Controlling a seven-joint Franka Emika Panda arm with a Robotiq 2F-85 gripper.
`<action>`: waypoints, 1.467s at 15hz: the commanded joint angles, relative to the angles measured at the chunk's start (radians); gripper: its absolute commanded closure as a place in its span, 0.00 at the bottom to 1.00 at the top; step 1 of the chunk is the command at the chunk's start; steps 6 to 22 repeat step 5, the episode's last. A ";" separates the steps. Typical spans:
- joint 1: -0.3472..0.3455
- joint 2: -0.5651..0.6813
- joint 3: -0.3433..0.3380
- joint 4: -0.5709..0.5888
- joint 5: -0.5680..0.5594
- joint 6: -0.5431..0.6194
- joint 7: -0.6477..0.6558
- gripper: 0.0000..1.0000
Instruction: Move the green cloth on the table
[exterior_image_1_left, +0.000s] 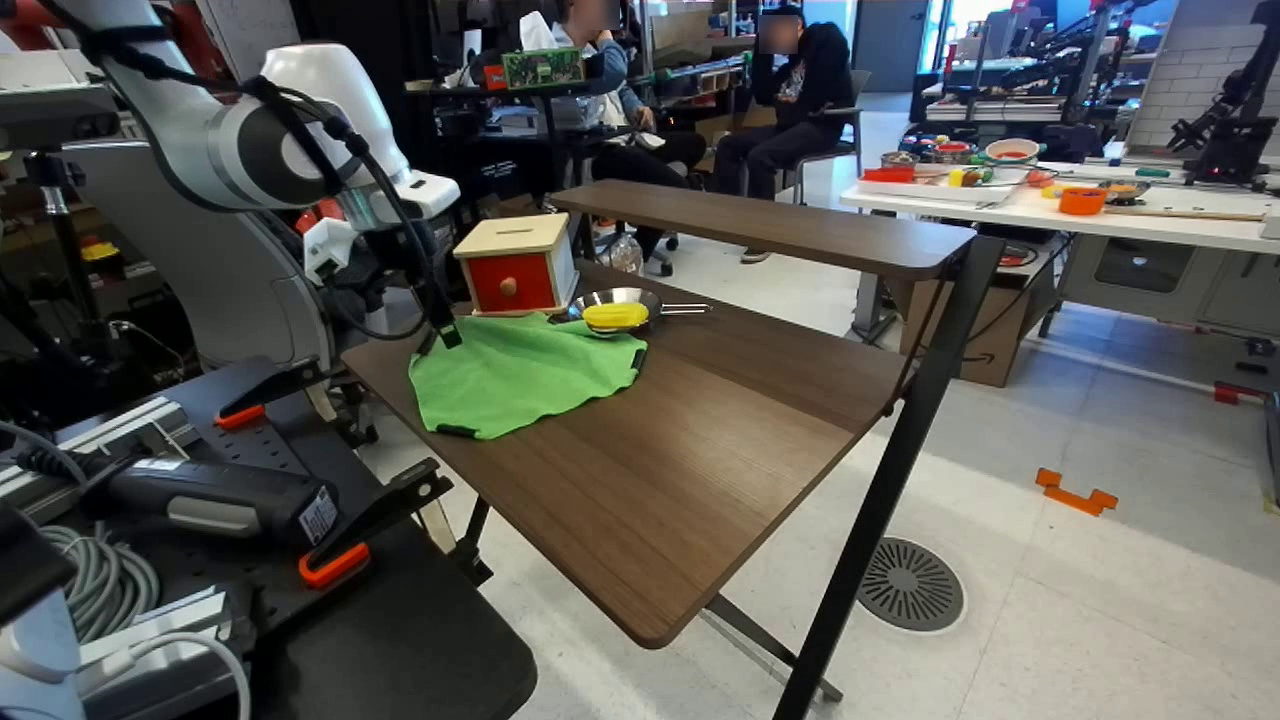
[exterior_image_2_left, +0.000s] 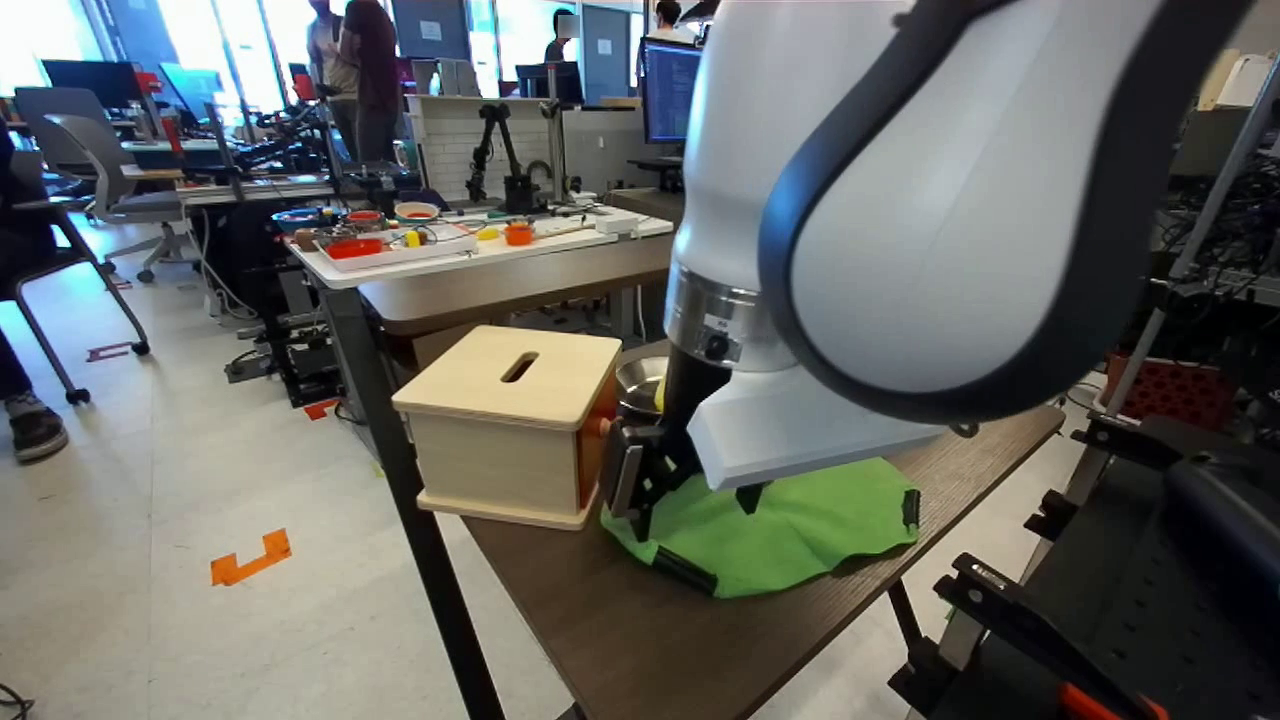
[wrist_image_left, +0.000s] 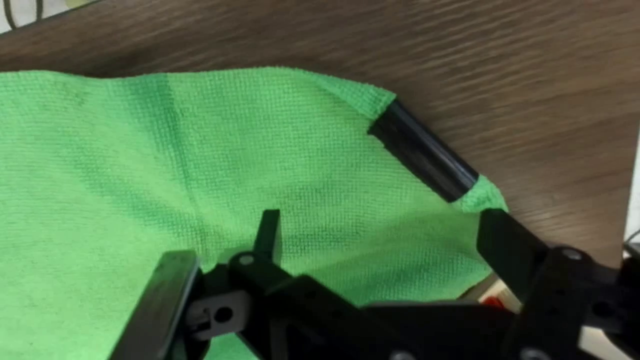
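Note:
The green cloth (exterior_image_1_left: 520, 372) lies rumpled on the brown table (exterior_image_1_left: 720, 440), near one end of the tabletop, with black strips at its corners. It also shows in an exterior view (exterior_image_2_left: 810, 525), partly behind the arm, and fills much of the wrist view (wrist_image_left: 225, 150). My gripper (wrist_image_left: 382, 215) is open, its two fingers wide apart over the cloth. One finger is above the cloth and one is by a corner with a black strip. The gripper also shows in both exterior views (exterior_image_1_left: 440, 340) (exterior_image_2_left: 697, 510), low at the cloth. I cannot tell whether the fingertips touch it.
A wooden box (exterior_image_1_left: 515, 265) with a red drawer stands beside the cloth, close to the gripper (exterior_image_2_left: 510, 440). A metal pan (exterior_image_1_left: 648, 302) with a yellow object (exterior_image_1_left: 615, 317) sits at the cloth's edge. A raised shelf (exterior_image_1_left: 760, 225) runs along one long side. A black cart (exterior_image_1_left: 400, 620) stands alongside.

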 joint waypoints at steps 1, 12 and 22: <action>0.117 -0.177 -0.079 -0.243 0.019 0.195 -0.007 0.00; 0.103 -0.134 -0.048 -0.197 0.091 0.170 -0.064 0.00; 0.103 -0.134 -0.048 -0.197 0.091 0.170 -0.064 0.00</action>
